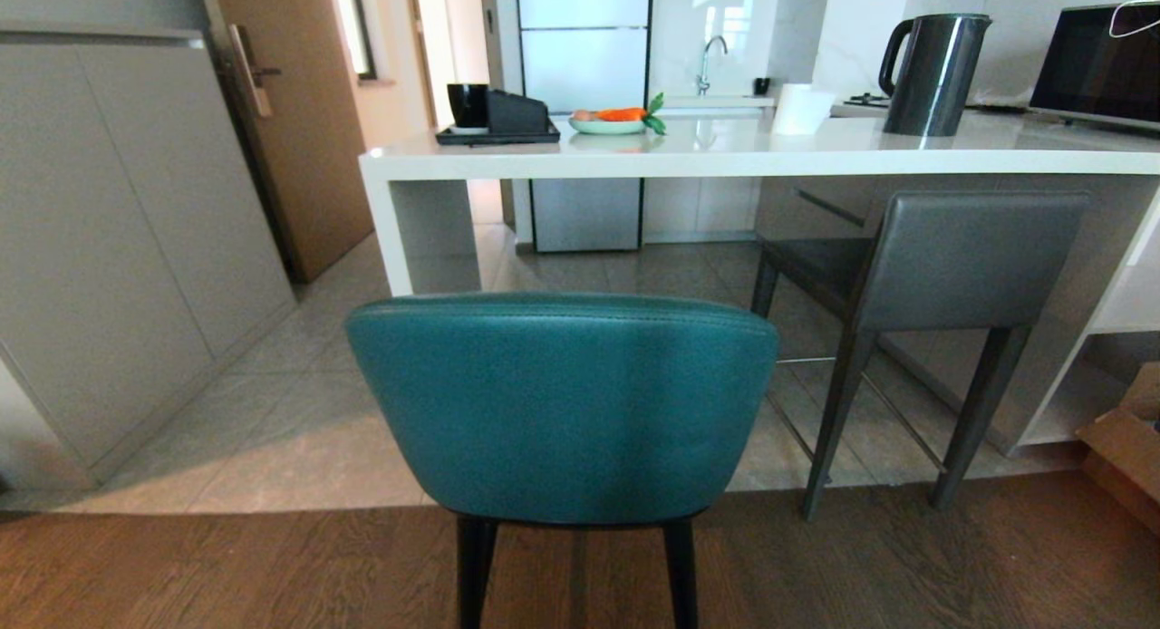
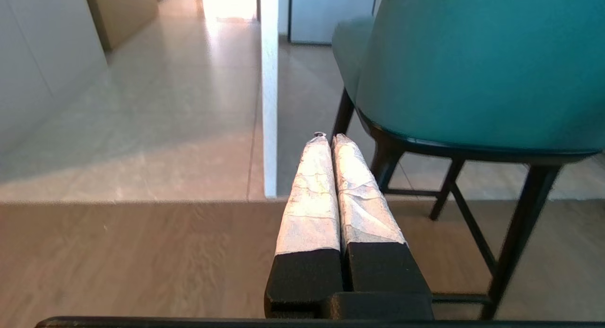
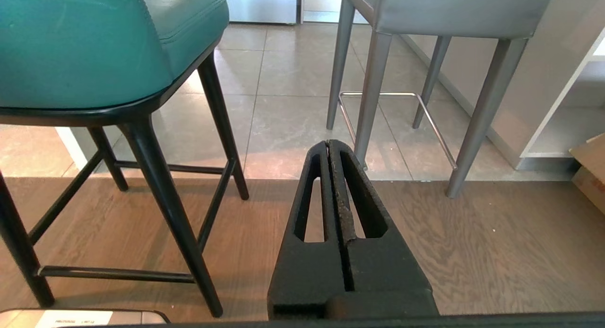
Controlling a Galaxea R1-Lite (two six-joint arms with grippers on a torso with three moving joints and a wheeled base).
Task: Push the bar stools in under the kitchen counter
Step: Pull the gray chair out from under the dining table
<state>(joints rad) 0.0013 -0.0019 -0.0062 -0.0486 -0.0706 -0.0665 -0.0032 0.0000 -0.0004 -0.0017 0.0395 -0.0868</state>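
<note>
A teal bar stool [image 1: 562, 402] with a curved backrest stands right in front of me, a short way out from the off-white kitchen counter [image 1: 761, 153]. To its right, a dark grey boxy bar stool [image 1: 961, 262] has its seat partly under the counter. Neither arm shows in the head view. My left gripper [image 2: 329, 137] is shut and empty, hanging low over the wood floor to the left of the teal stool [image 2: 472, 68]. The right gripper [image 3: 328, 143] is shut and empty too, low between the teal stool [image 3: 94, 44] and the grey stool [image 3: 425, 11].
On the counter stand a black kettle [image 1: 933, 72], a plate of vegetables [image 1: 612, 120], a black tray with a mug [image 1: 494, 121] and a microwave [image 1: 1097, 62]. Grey cabinets [image 1: 118, 248] line the left wall. A cardboard box [image 1: 1128, 448] sits at the lower right.
</note>
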